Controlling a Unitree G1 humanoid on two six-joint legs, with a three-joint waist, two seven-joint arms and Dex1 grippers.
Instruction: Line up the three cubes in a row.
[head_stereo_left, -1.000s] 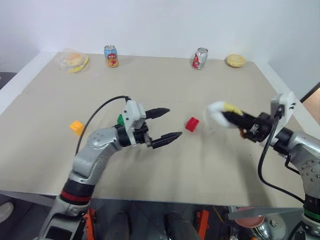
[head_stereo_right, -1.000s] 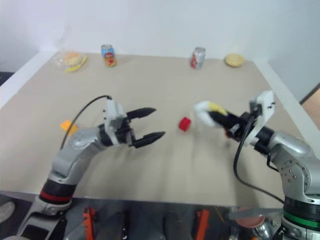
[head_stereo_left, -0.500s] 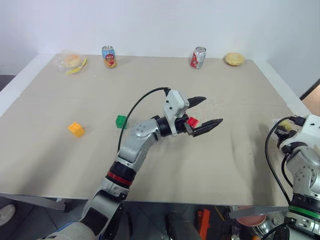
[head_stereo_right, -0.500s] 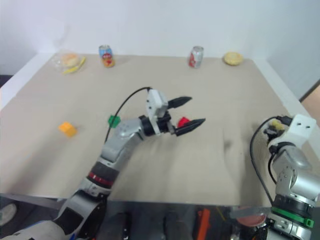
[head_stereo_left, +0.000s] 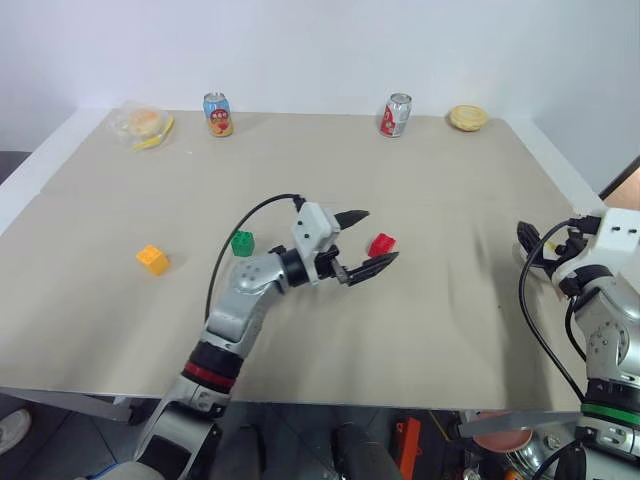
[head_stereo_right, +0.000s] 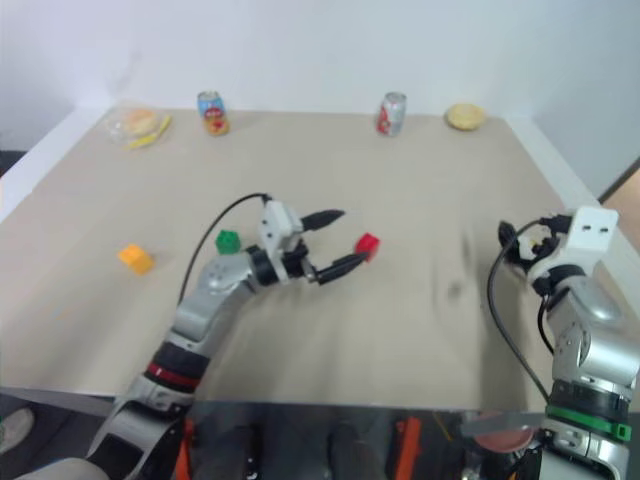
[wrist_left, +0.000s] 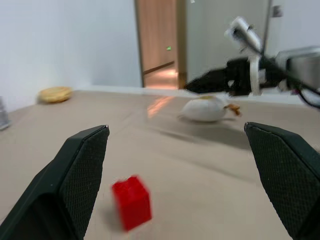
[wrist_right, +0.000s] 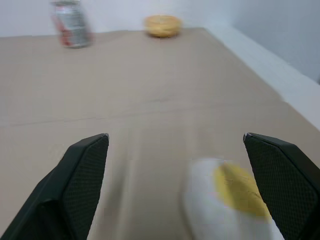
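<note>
Left gripper: we see its jaws spread wide, empty, the red cube on the table just beyond its tips.
Right gripper: wide apart, plush toy lying loose on the table below the fingers.
Green cube, orange-yellow cube: well apart, behind the left arm.

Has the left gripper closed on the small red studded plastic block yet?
No: the left gripper is open, and the small red studded plastic block sits free on the table just beyond its fingertips.
</note>
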